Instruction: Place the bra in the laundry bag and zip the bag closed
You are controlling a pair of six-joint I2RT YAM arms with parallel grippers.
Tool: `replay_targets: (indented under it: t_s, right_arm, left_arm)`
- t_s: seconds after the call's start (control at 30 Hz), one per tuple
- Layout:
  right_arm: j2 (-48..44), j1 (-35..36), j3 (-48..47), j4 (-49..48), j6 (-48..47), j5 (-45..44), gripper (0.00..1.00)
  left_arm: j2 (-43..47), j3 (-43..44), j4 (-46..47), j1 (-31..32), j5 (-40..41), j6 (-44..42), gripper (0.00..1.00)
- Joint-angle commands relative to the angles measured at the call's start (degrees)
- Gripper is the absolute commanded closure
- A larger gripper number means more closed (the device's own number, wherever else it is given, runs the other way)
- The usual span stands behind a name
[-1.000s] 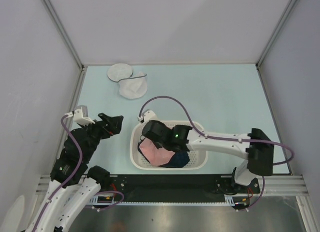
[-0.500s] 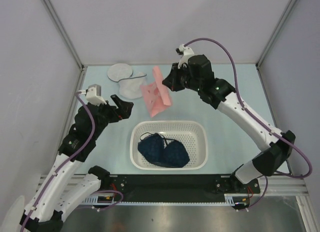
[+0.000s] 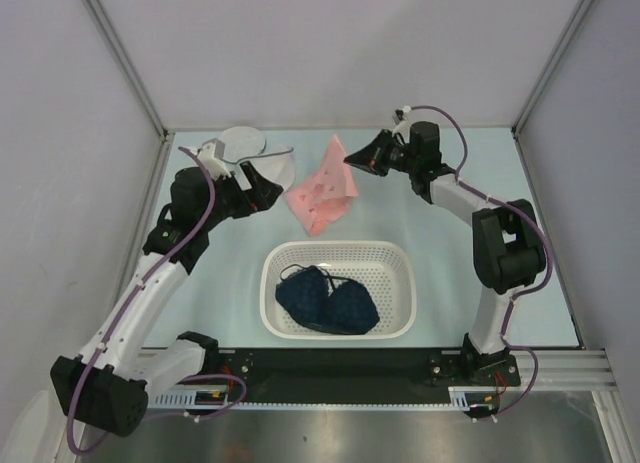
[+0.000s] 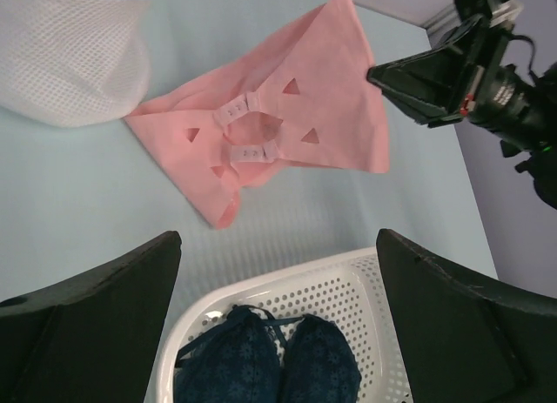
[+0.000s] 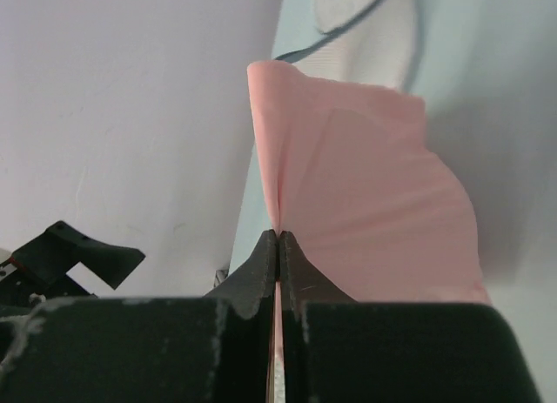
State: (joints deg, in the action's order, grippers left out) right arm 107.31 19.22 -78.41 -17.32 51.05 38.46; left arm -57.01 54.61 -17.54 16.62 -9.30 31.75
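The light was bright and even, coming from above; shadows on the table (image 3: 445,273) were soft. The top view was sharp. In the right wrist view the near fingers (image 5: 257,268) were blurred

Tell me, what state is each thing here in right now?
laundry bag: unzipped, lid flapped back.
pink panties: outside the bag, one corner pinched and lifted.
right gripper: shut on the pink panties.
left gripper: open, holding nothing.
basket: holds a dark blue bra.
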Motion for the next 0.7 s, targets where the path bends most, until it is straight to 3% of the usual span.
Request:
replay_targets:
  t_s: [0.0, 0.23, 0.37, 0.57, 0.67]
  right_arm:
    - [0.2, -5.0, 4.5, -9.1, 2.8, 6.1, 1.00]
    - [0.5, -11.2, 7.6, 4.4, -10.5, 4.0, 1.00]
    - [1.3, -14.5, 7.7, 8.2, -14.5, 3.6, 1.00]
    - [-0.4, -13.8, 4.1, 18.7, -21.7, -3.5, 1.00]
    - [-0.3, -12.2, 2.1, 19.8, -21.9, -3.9, 1.00]
  left_arm:
    - [-4.6, 2.2, 7.3, -0.6, -8.9, 0.8, 0.01]
    - [-18.5, 5.6, 11.2, -0.4, -12.7, 1.8, 0.05]
    - [-28.5, 12.6, 10.7, 1.2, -12.9, 2.4, 0.12]
    - [-36.0, 18.9, 11.1, 1.4, -9.1, 3.2, 0.12]
    - [-42.7, 25.1, 4.6, 1.3, -8.3, 0.5, 0.12]
